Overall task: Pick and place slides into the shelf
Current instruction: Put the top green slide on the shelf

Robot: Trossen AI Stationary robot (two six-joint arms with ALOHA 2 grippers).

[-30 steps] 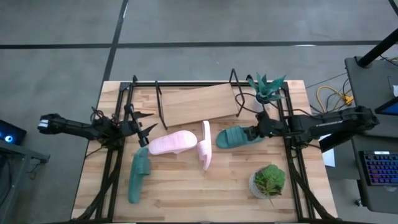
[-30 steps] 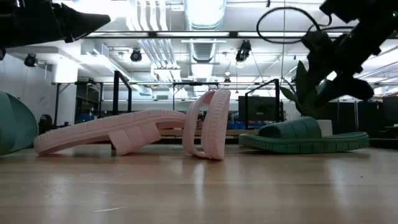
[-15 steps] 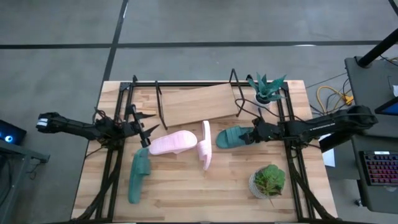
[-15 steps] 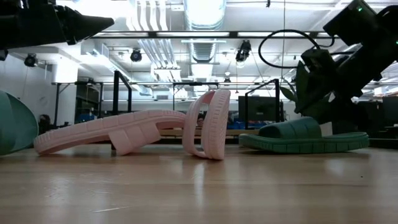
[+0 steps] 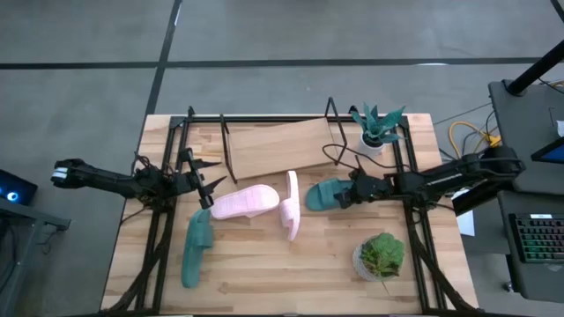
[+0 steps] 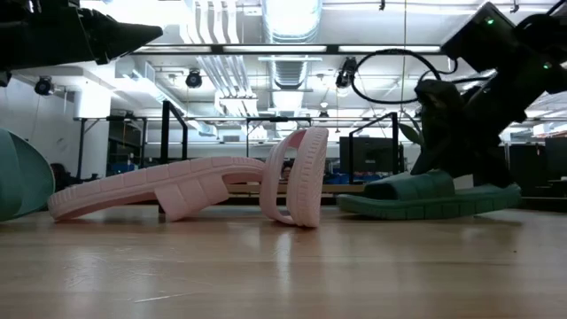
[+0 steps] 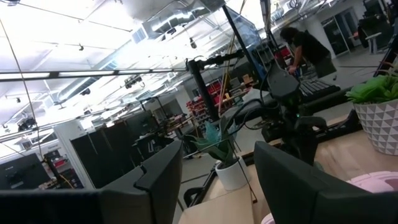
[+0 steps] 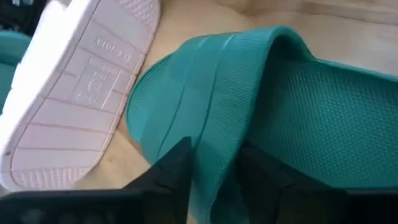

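My right gripper (image 8: 211, 165) pinches the strap of the green slide (image 5: 330, 193), which lies just in front of the shelf (image 5: 273, 148). Grasp step. Next, I judge: lift, carry onto the board. My left gripper (image 5: 210, 187) waits released beside the shelf.

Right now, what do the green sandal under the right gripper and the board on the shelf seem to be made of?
The green sandal looks like soft moulded rubber or foam, matt, with fine ribbing across its strap. The right gripper has a finger on each side of that strap. The shelf's board looks like pale, unpainted wood with visible grain, though it could be a veneer. Its frame looks like thin black metal rod.
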